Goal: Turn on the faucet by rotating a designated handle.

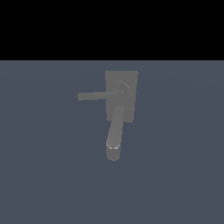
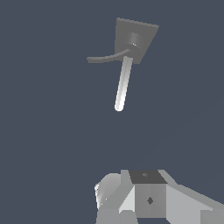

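Note:
The faucet (image 1: 121, 94) is a matte grey block standing on the blue-grey floor. Its thick rounded spout (image 1: 114, 131) reaches toward the camera. The handle (image 1: 92, 96), a thin flat bar, sticks out toward the exterior view's left. The wrist view looks down on the same faucet (image 2: 135, 39), with the handle (image 2: 105, 57) and the bright spout (image 2: 123, 85). Pale grey parts of my gripper (image 2: 148, 199) show at the picture's edge, well apart from the faucet. Its fingers cannot be made out. No part of the arm appears in the exterior view.
A flat blue-grey floor (image 1: 175, 175) surrounds the faucet on all sides. A black band fills the far background in the exterior view.

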Available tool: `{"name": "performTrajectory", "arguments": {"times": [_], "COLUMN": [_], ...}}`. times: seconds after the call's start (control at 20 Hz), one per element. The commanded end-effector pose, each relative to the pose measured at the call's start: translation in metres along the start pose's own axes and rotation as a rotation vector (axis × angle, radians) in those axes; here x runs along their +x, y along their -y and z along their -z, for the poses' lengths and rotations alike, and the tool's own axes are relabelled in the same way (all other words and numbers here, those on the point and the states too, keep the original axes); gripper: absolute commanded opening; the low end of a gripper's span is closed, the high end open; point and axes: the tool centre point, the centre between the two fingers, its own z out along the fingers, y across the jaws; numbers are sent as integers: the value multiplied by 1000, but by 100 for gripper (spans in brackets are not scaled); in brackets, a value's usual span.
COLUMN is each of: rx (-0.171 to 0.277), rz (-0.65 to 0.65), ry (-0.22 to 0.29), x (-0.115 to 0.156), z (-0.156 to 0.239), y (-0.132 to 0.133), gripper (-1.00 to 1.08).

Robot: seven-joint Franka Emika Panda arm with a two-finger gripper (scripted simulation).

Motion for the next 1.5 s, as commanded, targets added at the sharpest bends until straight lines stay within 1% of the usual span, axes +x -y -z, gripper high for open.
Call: {"name": "performTrajectory", "arguments": {"times": [0.0,0.25,0.5,0.7,1.15,1.3,1.45], "rx": [0,-11,-46,-92,-228,-262,-285], "rz": [0,2,11,24,73,88,98], "ry": [0,8,31,59,131,145,158], "x": [0,2,10,19,45,51,55], "z": [0,-3,-13,-26,-61,-69,-76], "y": [0,-3,-10,-20,-41,-45,-49], "gripper": [-100,-100,-100,-100,-100,-100,-100]}}
